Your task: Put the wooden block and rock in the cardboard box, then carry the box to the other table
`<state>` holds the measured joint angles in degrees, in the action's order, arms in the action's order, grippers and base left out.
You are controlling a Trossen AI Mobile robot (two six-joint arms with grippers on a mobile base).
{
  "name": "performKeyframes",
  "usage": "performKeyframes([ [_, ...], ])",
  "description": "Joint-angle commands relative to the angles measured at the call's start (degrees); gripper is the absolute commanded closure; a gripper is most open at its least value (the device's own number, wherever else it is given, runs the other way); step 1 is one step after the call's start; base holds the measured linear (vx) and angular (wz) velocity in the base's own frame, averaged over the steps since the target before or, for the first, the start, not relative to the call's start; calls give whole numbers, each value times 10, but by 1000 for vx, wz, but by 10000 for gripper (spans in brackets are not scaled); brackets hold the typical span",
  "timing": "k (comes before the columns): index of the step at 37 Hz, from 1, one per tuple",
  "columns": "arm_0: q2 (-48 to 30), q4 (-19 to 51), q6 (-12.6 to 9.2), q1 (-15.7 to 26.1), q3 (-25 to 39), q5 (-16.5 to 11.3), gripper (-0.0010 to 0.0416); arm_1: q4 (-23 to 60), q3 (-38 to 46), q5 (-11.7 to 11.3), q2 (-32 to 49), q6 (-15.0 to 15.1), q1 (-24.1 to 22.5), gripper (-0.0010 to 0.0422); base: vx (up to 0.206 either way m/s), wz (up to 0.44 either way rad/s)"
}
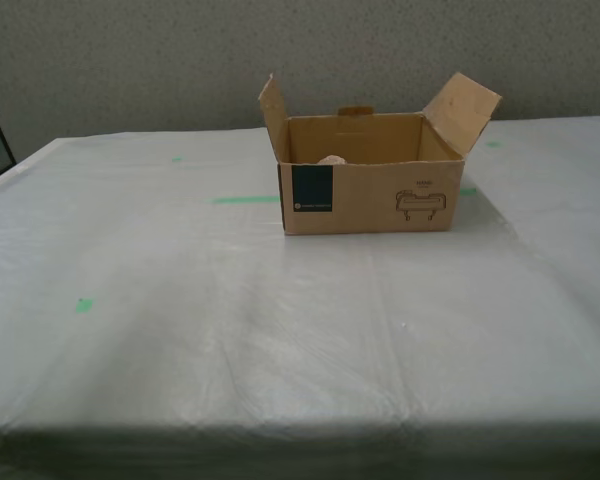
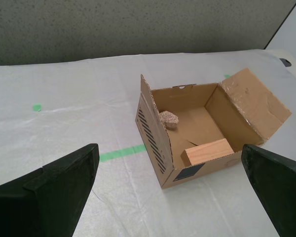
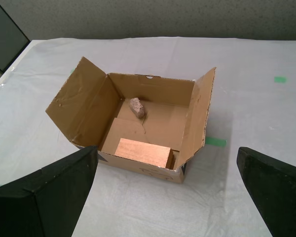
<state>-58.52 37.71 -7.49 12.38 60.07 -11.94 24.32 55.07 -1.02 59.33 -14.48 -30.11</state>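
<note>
The cardboard box (image 1: pixel 370 200) stands open on the table (image 1: pixel 180 330), its side flaps raised and its teal label facing the exterior camera. Inside lie the rock (image 1: pixel 331 160) (image 2: pixel 169 119) (image 3: pixel 137 107) near the back wall and the wooden block (image 2: pixel 207 151) (image 3: pixel 143 152) against the front wall. In the exterior view the front wall hides the block. My first gripper (image 3: pixel 166 158) and my second gripper (image 2: pixel 168 163) both hover open, drawn back from the box (image 2: pixel 153 133) (image 3: pixel 81 101) on opposite sides, holding nothing. Neither arm shows in the exterior view.
A green tape line (image 1: pixel 245 199) runs beside the box, and a small green mark (image 1: pixel 84 304) sits toward the exterior view's left. A grey speckled wall (image 1: pixel 130 60) stands behind the table. The table's near edge (image 1: pixel 280 432) runs along the exterior view's bottom.
</note>
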Motion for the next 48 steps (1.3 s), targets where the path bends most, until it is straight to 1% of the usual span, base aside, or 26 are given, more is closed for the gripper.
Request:
performKeyframes([
  [1,0,0,0,0,0,1,12,-1,1,-1,0,0,0,16,0,0],
  [48,0,0,0,0,0,1,12,-1,1,-1,0,0,0,16,0,0],
])
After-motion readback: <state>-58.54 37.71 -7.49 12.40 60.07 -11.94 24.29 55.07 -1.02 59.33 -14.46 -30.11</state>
